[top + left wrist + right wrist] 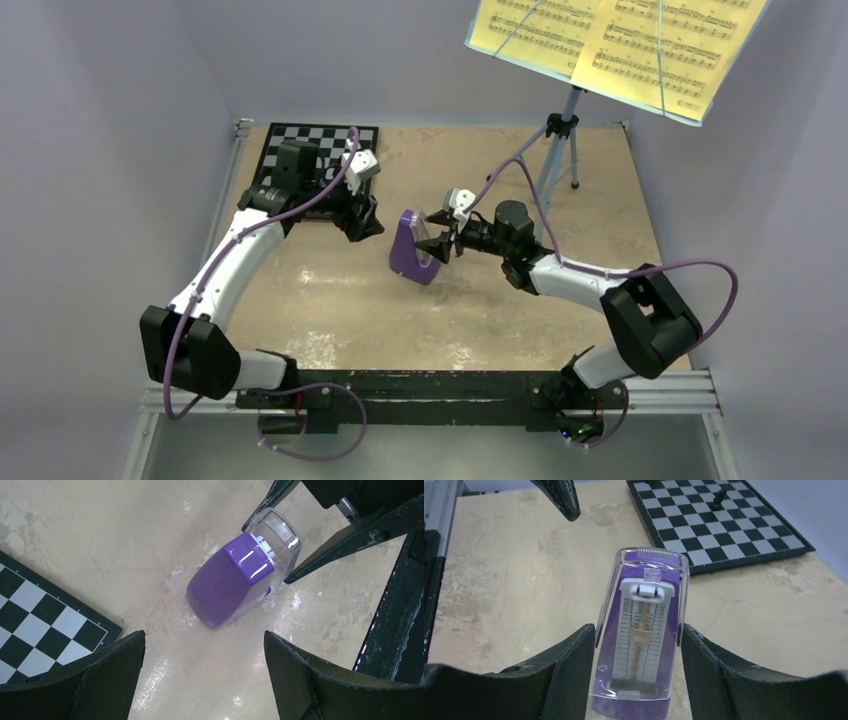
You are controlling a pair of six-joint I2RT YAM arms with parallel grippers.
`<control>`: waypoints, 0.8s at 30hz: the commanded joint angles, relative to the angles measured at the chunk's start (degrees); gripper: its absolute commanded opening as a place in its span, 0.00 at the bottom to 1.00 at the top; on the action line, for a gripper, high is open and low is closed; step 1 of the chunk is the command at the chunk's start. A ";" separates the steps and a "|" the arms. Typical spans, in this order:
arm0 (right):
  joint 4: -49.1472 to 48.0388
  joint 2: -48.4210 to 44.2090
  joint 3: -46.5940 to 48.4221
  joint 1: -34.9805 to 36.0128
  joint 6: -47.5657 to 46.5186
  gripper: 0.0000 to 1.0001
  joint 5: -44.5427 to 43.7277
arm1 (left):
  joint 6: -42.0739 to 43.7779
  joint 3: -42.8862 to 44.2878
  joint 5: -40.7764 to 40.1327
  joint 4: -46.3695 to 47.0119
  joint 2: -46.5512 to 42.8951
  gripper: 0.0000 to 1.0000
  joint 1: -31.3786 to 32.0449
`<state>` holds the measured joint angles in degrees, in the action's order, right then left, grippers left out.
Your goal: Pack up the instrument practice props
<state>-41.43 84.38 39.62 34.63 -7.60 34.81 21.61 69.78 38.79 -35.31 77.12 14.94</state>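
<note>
The purple metronome (415, 250) (230, 580) (641, 640), with its clear front cover, is held up above mid-table. My right gripper (437, 243) (638, 630) is shut on it, one finger pressed against each side of the cover. My left gripper (365, 228) (204, 636) hangs open just left of the metronome, with only bare table between its fingers. At the back right stands the light blue music stand (560, 150). The yellow sheet of music (610, 45) lies on its tray.
A black-and-white checkerboard (330, 135) (35, 620) (724, 520) lies at the back left, partly under the left arm. The stand's tripod legs (575, 180) spread just behind the right arm. Grey walls close in the table on three sides.
</note>
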 commanded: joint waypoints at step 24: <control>8.19 5.21 4.08 1.04 -3.09 0.00 -3.23 | -1.30 -2.03 3.05 3.57 -0.69 0.93 0.27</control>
<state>-37.58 88.88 42.87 34.94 -7.11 33.65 21.43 67.77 39.70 -33.98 77.12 15.03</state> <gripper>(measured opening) 0.615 0.927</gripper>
